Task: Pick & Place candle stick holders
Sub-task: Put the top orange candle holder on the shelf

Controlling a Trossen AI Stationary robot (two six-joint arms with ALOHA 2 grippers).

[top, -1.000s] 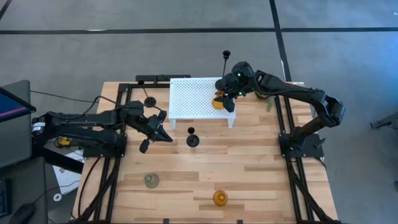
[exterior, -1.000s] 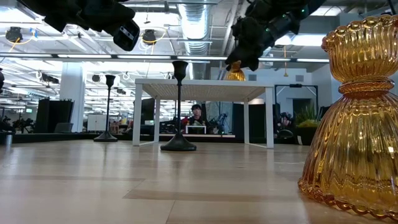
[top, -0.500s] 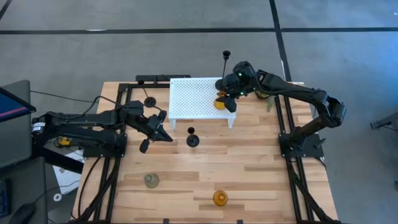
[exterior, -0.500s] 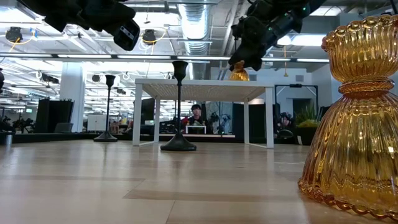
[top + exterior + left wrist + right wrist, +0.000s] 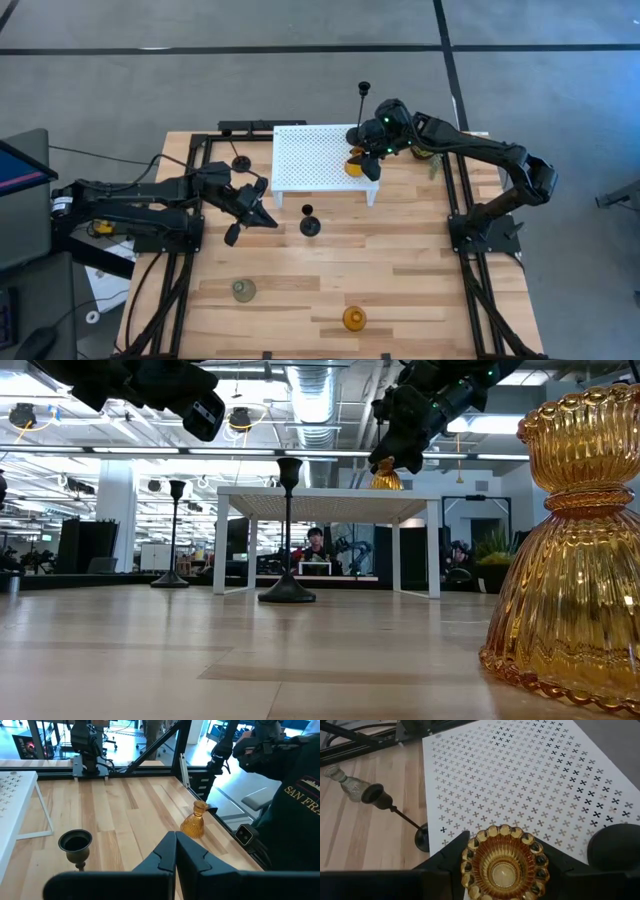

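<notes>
The right gripper (image 5: 366, 158) is up at the right end of the white perforated stand (image 5: 310, 155). It is pinching an amber glass candle holder (image 5: 351, 166) between its two dark fingers. In the right wrist view you look straight down into the open cup of this holder (image 5: 504, 866), with one finger pressed on each side of it. The white stand with its little cross holes (image 5: 530, 780) lies right under and ahead of the gripper. In the low view the amber holder (image 5: 385, 478) sits right at the stand's top (image 5: 330, 493); you cannot tell if it touches.

Just behind the right gripper stands the tallest black candle holder (image 5: 363, 100), on top of the stand near its back edge.

The left gripper (image 5: 255, 215) hangs over the table, to the left of the stand. Its fingers (image 5: 175, 857) are pressed together and hold nothing. Just to its right stands a black candle holder with a round base (image 5: 309, 223), in front of the stand. In the left wrist view its dark cup (image 5: 76, 842) shows close by. Another black candle holder (image 5: 240, 161) stands behind the left gripper, beside the stand's left end.

Well away from both grippers, near the front edge of the table (image 5: 400, 270), are a grey-green glass candle holder (image 5: 243, 290) and a second amber glass candle holder (image 5: 353, 319). That amber one looks very big in the low view (image 5: 570, 550).
</notes>
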